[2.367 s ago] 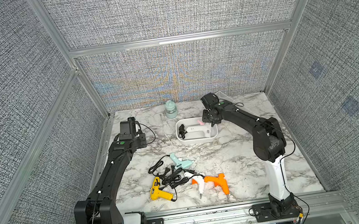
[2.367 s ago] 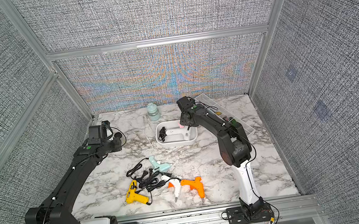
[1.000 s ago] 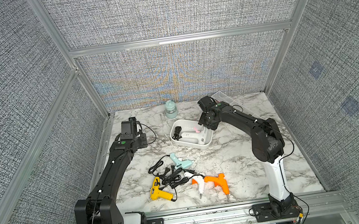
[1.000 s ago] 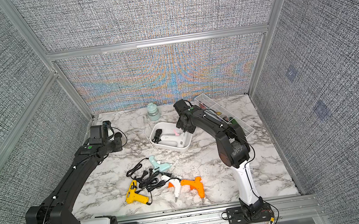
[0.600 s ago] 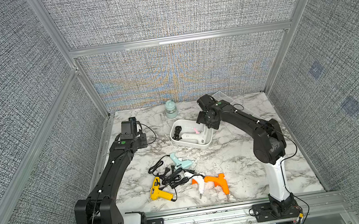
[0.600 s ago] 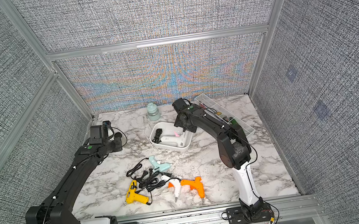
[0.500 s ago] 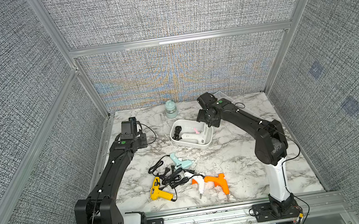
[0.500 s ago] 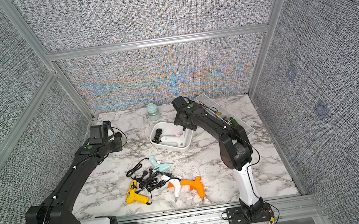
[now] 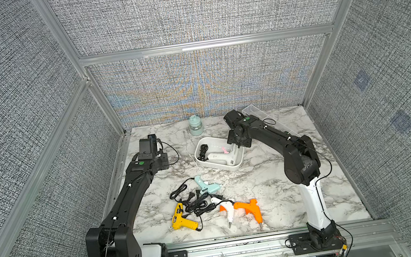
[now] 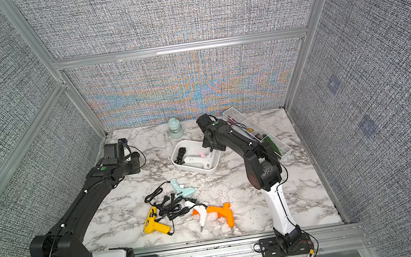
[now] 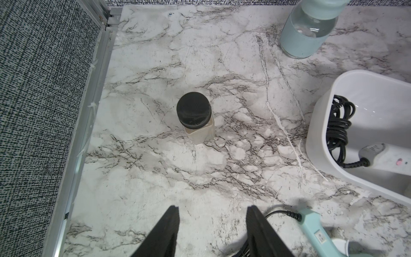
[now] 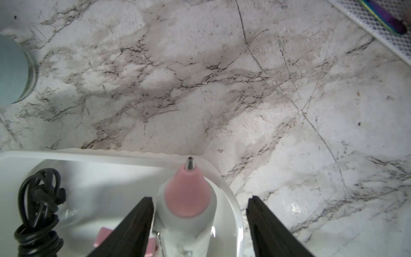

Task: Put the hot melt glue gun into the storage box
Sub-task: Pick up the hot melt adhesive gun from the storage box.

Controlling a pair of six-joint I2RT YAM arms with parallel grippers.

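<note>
In both top views the white glue gun (image 9: pixel 219 157) and its coiled black cord (image 9: pixel 203 151) lie inside the storage box (image 9: pixel 217 165); four more guns (image 9: pixel 183 221) lie loose on the table (image 9: pixel 270 188). Left wrist: left tool (image 11: pixel 212 214) apart, empty, near a black-capped bottle (image 11: pixel 196 118). Right wrist: right tool (image 12: pixel 200 204) apart, straddling the gun's pink nozzle (image 12: pixel 188 191), not clamping it.

storage box (image 9: pixel 219 165): It sat straight along the back edge of the counter (image 9: pixel 276 193). Now it is turned, with its left end nearer the back edge. It has slid a little toward the left edge.
glue gun (image 9: pixel 219 156): It lies in the box and has turned with it.
right gripper (image 12: pixel 200 198): It has moved a little toward the left edge, along with the box's end.
</note>
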